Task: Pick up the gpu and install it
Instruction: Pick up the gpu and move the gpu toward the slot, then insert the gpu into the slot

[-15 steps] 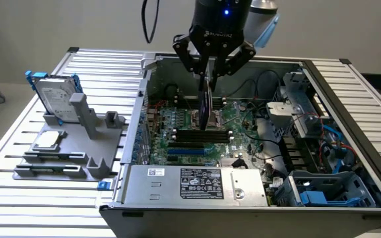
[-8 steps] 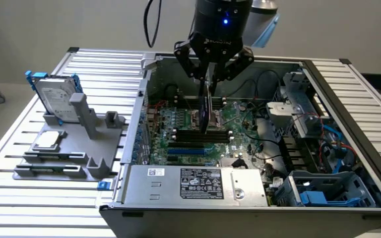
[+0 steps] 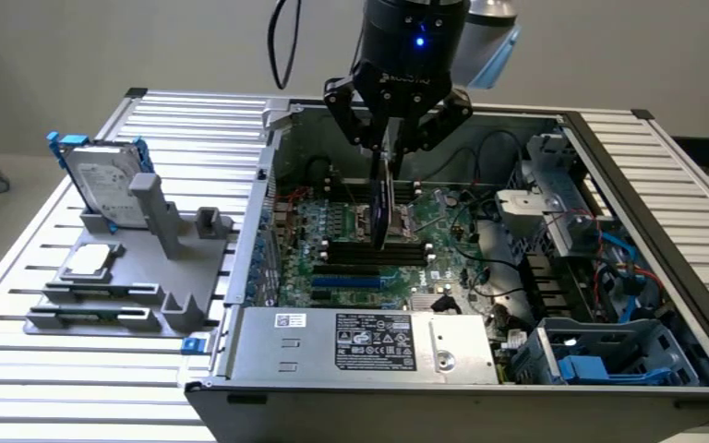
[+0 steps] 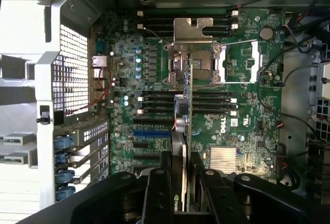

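The end effector (image 3: 393,145) clamps the gpu (image 3: 387,203) edge-down above the motherboard (image 3: 447,263); in the exterior view, the hard drive (image 3: 102,185) stands at its nine o'clock.

- My jaws are black.
- The gpu (image 3: 386,203): green board, black cooler, silver bracket.
- Motherboard (image 3: 354,249): green, with a blue slot (image 4: 151,132).
- Hard drive (image 3: 102,180), at nine o'clock of the motherboard: silver, blue rails.
- Surface (image 3: 34,369): silver, ribbed.
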Controlling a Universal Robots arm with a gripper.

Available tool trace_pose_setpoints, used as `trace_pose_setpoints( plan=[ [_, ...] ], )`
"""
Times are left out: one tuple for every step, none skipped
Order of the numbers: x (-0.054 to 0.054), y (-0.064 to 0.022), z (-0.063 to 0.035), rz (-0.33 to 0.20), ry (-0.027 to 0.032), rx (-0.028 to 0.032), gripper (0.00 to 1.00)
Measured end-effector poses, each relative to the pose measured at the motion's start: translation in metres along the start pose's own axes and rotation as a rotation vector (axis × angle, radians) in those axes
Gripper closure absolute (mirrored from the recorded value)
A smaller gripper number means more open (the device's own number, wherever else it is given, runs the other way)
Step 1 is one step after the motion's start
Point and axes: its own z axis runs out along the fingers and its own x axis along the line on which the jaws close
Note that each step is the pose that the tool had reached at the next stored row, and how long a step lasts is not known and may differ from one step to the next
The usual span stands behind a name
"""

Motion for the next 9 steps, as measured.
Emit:
trace_pose_setpoints(
  plan=[
    [0.0, 0.0, 0.0, 0.0, 0.0, 0.0, 0.74],
    [0.0, 0.0, 0.0, 0.0, 0.0, 0.0, 0.74],
    [0.0, 0.0, 0.0, 0.0, 0.0, -0.0001, 0.74],
    [0.0, 0.0, 0.0, 0.0, 0.0, 0.0, 0.74],
    [0.0, 0.0, 0.0, 0.0, 0.0, 0.0, 0.74],
    [0.0, 0.0, 0.0, 0.0, 0.0, 0.0, 0.74],
    [0.0, 0.0, 0.0, 0.0, 0.0, 0.0, 0.74],
    [0.0, 0.0, 0.0, 0.0, 0.0, -0.0001, 0.74],
    [0.0, 0.0, 0.0, 0.0, -0.0001, 0.0, 0.74]
  ],
)
